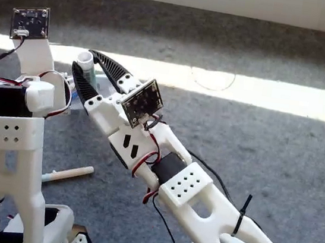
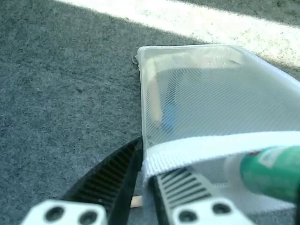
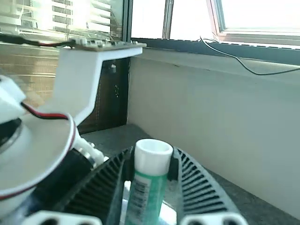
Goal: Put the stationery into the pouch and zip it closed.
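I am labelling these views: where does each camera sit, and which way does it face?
High view: above and behind, looking down; shows left arm, right arm, right gripper holding the glue stick.
Left wrist view: on the left wrist, looking down past the left gripper at the pouch it pinches.
Right wrist view: on the right wrist, looking level toward the windows past its fingers.
All three share the glue stick.

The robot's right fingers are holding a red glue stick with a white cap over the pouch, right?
Not quite. The glue stick held in the right gripper is green, not red. The right wrist view shows its green body between the black fingers. The rest of what you said is right.
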Controlling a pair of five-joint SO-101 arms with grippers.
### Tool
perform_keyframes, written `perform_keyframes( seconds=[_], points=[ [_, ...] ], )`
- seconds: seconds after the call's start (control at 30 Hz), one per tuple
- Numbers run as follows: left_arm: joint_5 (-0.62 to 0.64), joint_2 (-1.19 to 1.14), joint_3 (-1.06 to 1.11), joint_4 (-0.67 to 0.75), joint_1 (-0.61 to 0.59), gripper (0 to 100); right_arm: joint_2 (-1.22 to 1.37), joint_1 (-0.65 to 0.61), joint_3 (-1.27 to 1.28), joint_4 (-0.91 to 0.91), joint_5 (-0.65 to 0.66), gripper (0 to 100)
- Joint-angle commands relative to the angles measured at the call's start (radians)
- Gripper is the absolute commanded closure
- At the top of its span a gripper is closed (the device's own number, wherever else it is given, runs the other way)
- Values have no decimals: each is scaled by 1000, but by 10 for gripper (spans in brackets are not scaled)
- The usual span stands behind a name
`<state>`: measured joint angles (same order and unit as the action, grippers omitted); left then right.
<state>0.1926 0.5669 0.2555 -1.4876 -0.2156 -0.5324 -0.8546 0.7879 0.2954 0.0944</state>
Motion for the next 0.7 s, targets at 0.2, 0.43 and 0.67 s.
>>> perform_keyframes(
  seconds=[0.2, 0.43, 0.67],
  points=[
    [-5, 16, -2, 3, -41, 990, -8, 16, -36, 30, 14, 931],
    [-6, 16, -2, 3, -44, 990, -10, 13, -18, 28, 12, 821],
    [-6, 16, -2, 5, -53, 990, -159, 12, 38, 28, 12, 821]
  ],
)
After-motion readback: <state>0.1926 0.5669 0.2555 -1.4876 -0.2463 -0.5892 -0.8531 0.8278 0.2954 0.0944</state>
